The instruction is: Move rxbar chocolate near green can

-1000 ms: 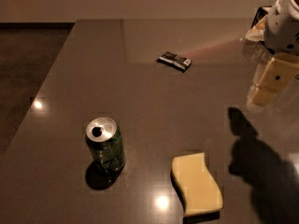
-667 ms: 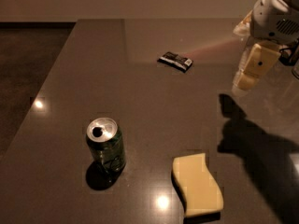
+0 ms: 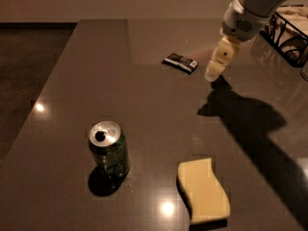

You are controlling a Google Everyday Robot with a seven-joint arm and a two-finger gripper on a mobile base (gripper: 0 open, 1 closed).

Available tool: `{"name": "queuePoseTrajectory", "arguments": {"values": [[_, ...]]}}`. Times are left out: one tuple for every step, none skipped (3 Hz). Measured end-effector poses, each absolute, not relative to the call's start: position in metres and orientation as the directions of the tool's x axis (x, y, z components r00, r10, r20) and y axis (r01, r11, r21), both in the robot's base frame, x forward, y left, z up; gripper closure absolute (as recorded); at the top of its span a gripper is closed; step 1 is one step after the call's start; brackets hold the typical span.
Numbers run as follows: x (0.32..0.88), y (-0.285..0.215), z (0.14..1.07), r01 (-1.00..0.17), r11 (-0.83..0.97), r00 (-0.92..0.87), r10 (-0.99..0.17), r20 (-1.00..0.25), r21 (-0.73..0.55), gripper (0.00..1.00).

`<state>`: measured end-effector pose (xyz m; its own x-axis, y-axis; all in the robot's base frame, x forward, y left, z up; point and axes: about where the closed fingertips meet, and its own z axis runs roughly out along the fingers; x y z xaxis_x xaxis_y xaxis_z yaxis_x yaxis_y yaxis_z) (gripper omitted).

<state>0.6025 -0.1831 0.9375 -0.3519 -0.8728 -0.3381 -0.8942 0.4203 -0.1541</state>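
A dark, glossy tabletop [image 3: 67, 71] filled the frame, with ceiling lights glinting off it at lower left and bottom centre. At lower left stood the green can [image 3: 109, 150], upright, its silver top and opening facing up. Well apart from it, in the upper middle of the frame, the rxbar chocolate [image 3: 180, 63] lay flat on the table with its white patch showing. A pale yellow wavy sponge [image 3: 203, 190] lay at lower centre-right, between neither of them and touching nothing. My gripper [image 3: 212, 73] hung just beside the bar, on its right, pointing down toward the table and throwing a long shadow toward the lower right. It was fully open, and it held nothing. A black wire basket [image 3: 288, 32] sat at the upper right edge.

By my reckoning, I was at the reaching step, with the bar not yet grasped. The next move called for settling over the bar, closing on its narrow sides, then carrying it down-left to rest beside the can without knocking it.

The count was one can, one bar, one sponge, one basket and one gripper.
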Motion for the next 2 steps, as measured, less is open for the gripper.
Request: {"name": "queuePoseTrajectory", "arguments": {"values": [[0.641, -0.169, 0.914, -0.853, 0.510, -0.447, -0.825, -0.347, -0.114, 0.00], [0.677, -0.148, 0.892, -0.804, 0.593, -0.536, -0.758, -0.372, -0.051, 0.00]]}}
